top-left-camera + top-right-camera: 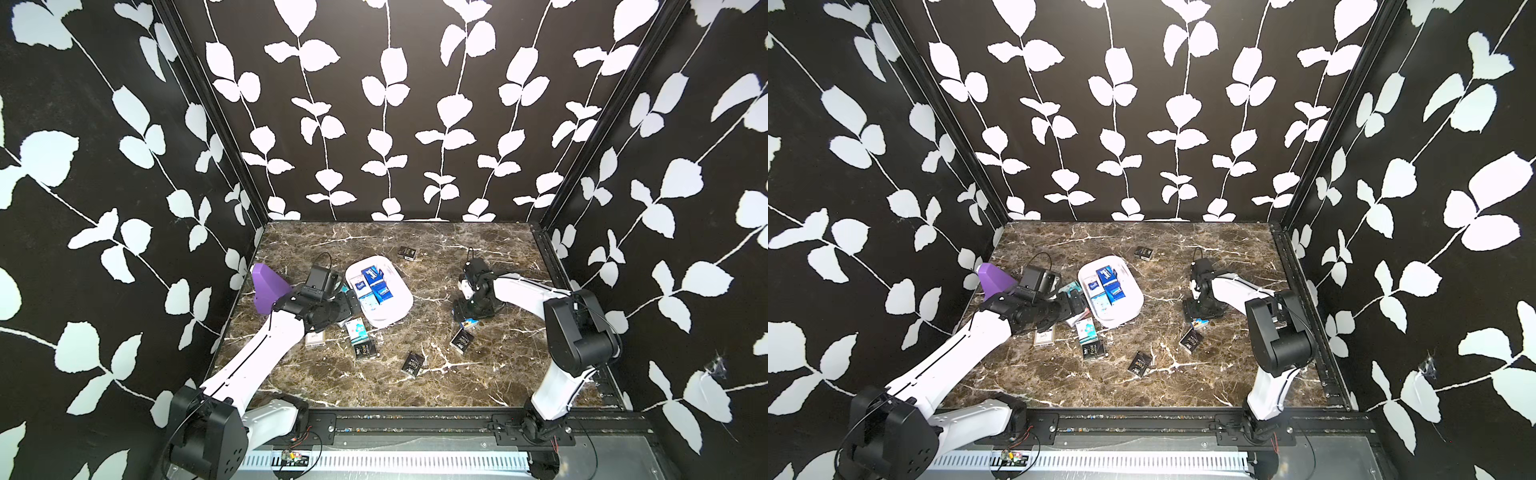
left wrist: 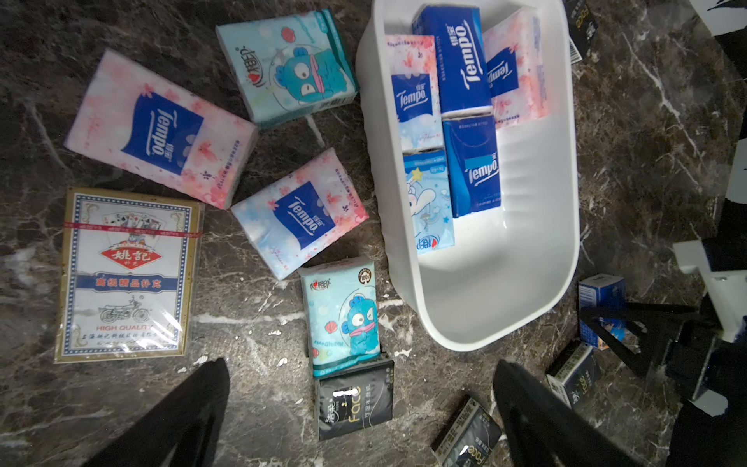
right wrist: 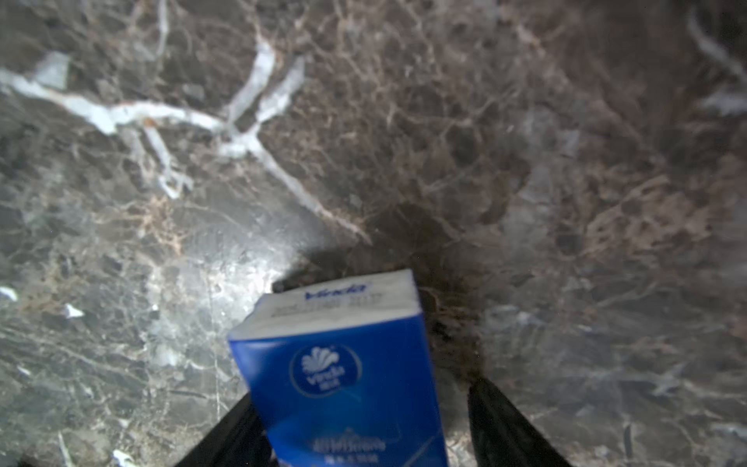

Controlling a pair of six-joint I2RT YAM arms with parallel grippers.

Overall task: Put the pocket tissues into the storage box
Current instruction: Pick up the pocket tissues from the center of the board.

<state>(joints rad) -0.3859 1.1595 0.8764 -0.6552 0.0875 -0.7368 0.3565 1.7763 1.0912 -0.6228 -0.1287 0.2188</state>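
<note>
The pocket tissues (image 2: 448,60) are partly stowed. Five packs lie side by side in one end of the storage box (image 2: 505,283), a white bin sitting toward the left of the marble table (image 1: 457,257). The rest are scattered around it. My left gripper (image 2: 361,364) hovers above the packs just outside the box, on the side nearer my left arm, with its jaws spread wide and nothing between them. Under it lie a pink Tempo pack (image 2: 161,129), a pink-and-blue Tempo pack (image 2: 299,214) and two teal cartoon packs (image 2: 287,64) (image 2: 343,311). The nearer teal pack touches a black Face pack (image 2: 353,400), and a boxed deck of playing cards (image 2: 125,275) lies beside the group. A purple wedge (image 1: 268,286) sits against the left wall. My right gripper (image 3: 364,392) is down at the table, well apart from the box, with its jaws partly open on either side of a blue Vinda pack (image 3: 343,376). A gap shows between the pack and one finger (image 3: 497,420), so the pack is not clamped. Three more black packs (image 1: 413,364) (image 1: 462,341) (image 1: 406,252) lie loose on the marble, one of them beyond the box.
</note>
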